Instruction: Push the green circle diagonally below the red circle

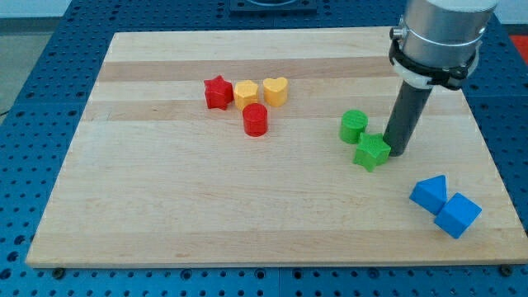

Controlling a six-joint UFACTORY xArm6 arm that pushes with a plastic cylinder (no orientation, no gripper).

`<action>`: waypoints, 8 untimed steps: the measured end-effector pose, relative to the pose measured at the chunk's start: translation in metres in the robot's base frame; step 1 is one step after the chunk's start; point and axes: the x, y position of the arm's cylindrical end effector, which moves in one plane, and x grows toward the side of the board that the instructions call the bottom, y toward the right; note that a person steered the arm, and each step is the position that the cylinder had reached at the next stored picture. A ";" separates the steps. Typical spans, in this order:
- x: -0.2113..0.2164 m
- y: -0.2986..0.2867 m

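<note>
Left of my tip [397, 153] sits the green star [371, 152], touching it; the green circle [353, 126] lies past it, up-left. No gripper, just a rod. The red circle [255, 120] is far left.

my tip [396, 153] touching green star [372, 152] right side | green circle [353, 126] just upper-left | red circle [255, 120] well left

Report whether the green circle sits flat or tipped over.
Flat: the green circle shows its round top face upward, resting on the board beside the green star.
</note>
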 end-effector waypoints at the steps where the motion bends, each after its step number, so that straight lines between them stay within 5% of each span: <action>1: -0.009 0.003; 2: -0.048 0.010; 5: -0.016 -0.017; 8: -0.056 0.007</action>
